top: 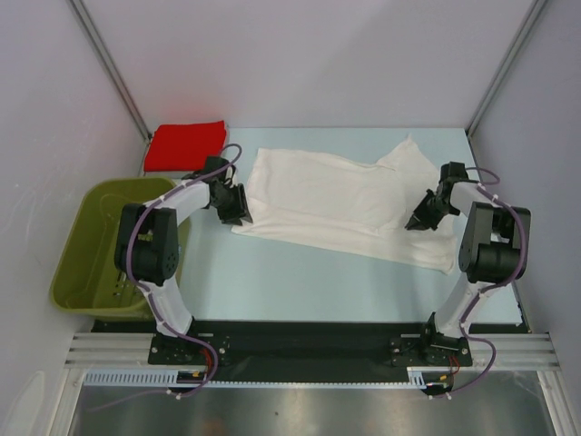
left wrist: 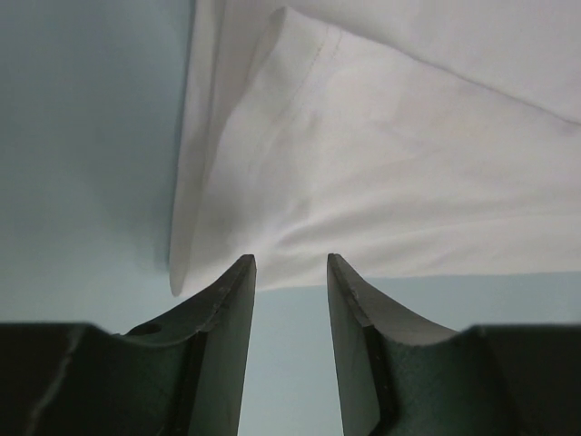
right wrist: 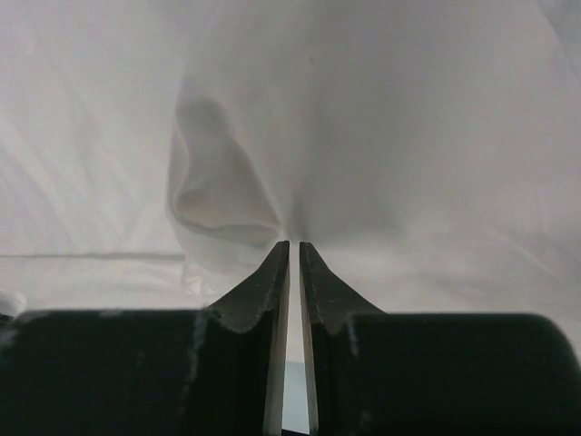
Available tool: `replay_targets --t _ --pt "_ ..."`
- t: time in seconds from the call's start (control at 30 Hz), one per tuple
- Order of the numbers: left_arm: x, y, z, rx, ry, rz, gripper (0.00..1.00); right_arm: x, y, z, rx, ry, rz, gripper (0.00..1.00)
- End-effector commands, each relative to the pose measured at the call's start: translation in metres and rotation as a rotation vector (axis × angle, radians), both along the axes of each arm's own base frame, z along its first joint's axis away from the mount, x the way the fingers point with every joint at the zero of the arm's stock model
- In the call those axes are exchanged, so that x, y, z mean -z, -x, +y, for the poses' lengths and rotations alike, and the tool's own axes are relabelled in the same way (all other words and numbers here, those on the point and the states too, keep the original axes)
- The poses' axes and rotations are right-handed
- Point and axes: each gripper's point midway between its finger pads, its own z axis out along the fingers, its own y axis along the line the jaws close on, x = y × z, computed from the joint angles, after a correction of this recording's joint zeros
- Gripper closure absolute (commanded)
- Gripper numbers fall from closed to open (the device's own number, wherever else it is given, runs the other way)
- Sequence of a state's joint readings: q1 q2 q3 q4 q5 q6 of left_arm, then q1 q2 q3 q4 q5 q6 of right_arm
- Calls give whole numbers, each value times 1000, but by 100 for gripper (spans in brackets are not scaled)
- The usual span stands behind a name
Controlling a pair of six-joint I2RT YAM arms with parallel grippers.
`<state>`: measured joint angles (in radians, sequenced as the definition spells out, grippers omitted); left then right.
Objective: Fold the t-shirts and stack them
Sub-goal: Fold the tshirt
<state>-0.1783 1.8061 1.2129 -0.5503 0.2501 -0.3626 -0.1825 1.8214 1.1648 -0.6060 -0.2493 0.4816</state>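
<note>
A: Top external view: how is the white shirt [top: 336, 204] lying?

B: It is lying spread on the table [top: 272, 272], its long axis running left to right. The left claw [top: 238, 211] is sitting at the shirt's left end and the right claw [top: 416, 222] over its right end, so each arm is nearest its own side.

A: And the jaws?

B: The left ones are standing partly apart with nothing between them, the shirt's near-left corner just ahead of the tips. The right ones are nearly together, with nothing between them, just above the white cloth.

A: Anything unclear?

B: No print is showing, and I cannot tell collar from hem. The red shirt [top: 186, 145] is resting folded beyond the white shirt's far-left corner, with the green basket [top: 91, 236] further left.
</note>
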Motion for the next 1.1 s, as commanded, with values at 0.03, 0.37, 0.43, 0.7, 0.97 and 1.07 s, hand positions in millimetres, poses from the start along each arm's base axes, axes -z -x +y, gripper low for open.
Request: replay_targets --t 0.03,0.37,0.43,0.7,0.97,1.07 --pt "-1 -23 -4 -11 38 -28 57 -11 -28 5 0 -5 -66 87" --pt "-34 -37 -17 -26 135 -82 57 -30 -84 69 18 -248 -151 88" --pt "-41 -46 -30 -3 212 -98 57 -52 -93 73 31 -291 -194 88" --pt "1 -70 -37 -75 271 -38 59 -55 -70 27 112 -320 -193 86" --pt "38 -61 9 -148 171 41 59 -52 -32 59 -74 -373 -220 81" --pt "43 -51 18 -140 129 56 59 -52 -31 77 -93 -441 -260 77"
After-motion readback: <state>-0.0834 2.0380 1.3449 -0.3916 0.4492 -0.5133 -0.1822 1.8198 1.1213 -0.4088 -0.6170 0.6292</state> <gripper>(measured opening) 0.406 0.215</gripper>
